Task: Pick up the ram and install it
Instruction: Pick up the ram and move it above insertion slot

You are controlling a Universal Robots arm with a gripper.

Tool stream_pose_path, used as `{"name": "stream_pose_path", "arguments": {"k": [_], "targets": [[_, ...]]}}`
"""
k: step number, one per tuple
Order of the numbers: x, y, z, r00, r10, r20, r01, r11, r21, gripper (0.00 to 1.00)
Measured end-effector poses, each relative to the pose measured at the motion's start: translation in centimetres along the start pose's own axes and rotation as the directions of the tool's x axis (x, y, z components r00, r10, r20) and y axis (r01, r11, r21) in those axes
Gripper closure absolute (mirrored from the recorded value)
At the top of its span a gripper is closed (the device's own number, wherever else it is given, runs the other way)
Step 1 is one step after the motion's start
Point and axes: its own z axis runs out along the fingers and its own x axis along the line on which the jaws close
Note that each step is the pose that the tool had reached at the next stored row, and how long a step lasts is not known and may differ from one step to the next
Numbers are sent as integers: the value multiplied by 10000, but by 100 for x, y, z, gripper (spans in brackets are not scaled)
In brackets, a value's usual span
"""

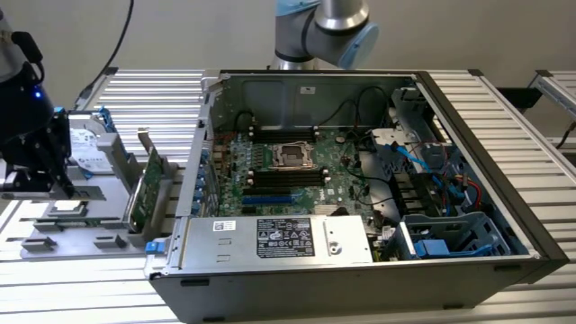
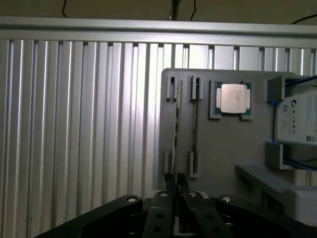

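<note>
The hand [image 2: 175, 181] sits at the near end of the ram [image 2: 176, 124], fingers pinched shut on its thin edge: that's a grip. The ram shows edge-on, a thin dark line held in the air above the grey tray [image 2: 223, 148], its far end clear of the slotted posts. Its long axis runs straight away from the hand, in line with the ribs of the tabletop [image 2: 74, 129]. Just beside it is a second pair of slotted posts with another thin strip [image 2: 194, 121] running the same way; what that is, I can't tell. Further across the tray, a CPU [image 2: 233, 98] lies flat in its square pocket. Past that, a drive [image 2: 297, 119] with a pale label sits in a blue frame.

Over to the exterior view: the arm [image 1: 23, 128] hangs over the tray at the exterior view's left, with the drive right beside it. A green card [image 1: 146, 192] stands on edge at the side of the tray nearest the case [image 1: 490, 169]. The case lies open on the tabletop with the motherboard [image 1: 347, 162] facing up and dark memory slots on either side of the socket [image 1: 290, 154]. A silver power supply [image 1: 279, 237] fills the near edge, with a blue drive cage [image 1: 450, 236] to the exterior view's right. The tabletop is ribbed aluminium, pale and shiny. Behind it is a plain light wall with black cables [image 1: 121, 30] hanging down it
</note>
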Motion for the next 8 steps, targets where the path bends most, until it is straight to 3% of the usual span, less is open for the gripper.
{"name": "stream_pose_path", "arguments": {"k": [8], "targets": [[16, -255, -383, 10000, -86, 12, 86, 9999, -90, 86]]}}
